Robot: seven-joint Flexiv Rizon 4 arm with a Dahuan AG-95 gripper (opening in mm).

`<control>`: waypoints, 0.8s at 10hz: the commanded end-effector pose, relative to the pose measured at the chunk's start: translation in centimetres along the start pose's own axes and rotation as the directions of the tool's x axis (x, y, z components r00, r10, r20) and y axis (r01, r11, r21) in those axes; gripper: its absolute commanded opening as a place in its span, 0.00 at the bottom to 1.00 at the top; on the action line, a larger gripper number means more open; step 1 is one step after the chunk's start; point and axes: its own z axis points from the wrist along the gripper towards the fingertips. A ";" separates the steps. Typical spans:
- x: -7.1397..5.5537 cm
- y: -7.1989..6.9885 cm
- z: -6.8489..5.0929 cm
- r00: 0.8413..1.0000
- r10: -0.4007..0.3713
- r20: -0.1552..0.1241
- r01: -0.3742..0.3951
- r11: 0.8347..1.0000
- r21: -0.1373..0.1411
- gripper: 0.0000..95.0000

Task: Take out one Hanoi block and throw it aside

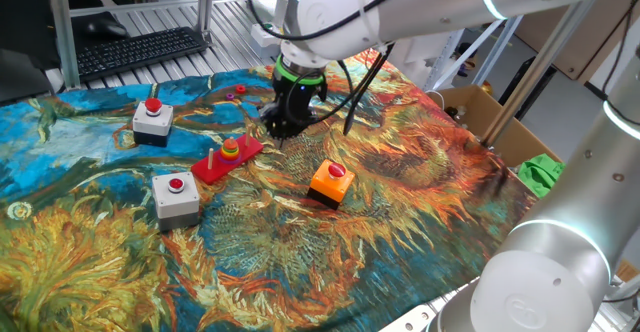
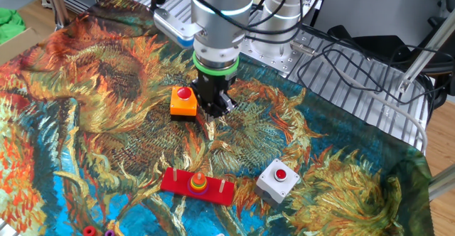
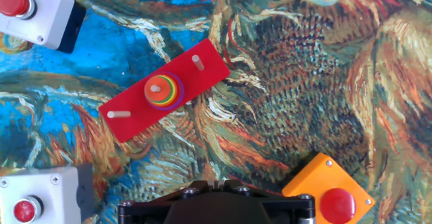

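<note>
The Hanoi set is a red base with three pegs; a stack of coloured rings sits on the middle peg, and the two outer pegs are bare. It also shows in one fixed view and in the other fixed view. My gripper hangs above the cloth between the red base and the orange button box, apart from both. Its fingers look pressed together and hold nothing. In the hand view only the black gripper body shows at the bottom edge.
An orange box with a red button lies right of the gripper. Two grey boxes with red buttons lie left of the Hanoi base. Two small loose rings lie on the cloth at the back. A keyboard is behind.
</note>
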 end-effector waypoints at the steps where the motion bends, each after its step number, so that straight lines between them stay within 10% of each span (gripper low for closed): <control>1: -0.2 0.2 1.1 1.000 -0.002 0.005 0.002 1.000 -0.003 0.00; 8: -2.9 3.6 4.3 0.999 0.040 0.013 -0.040 0.999 -0.001 0.00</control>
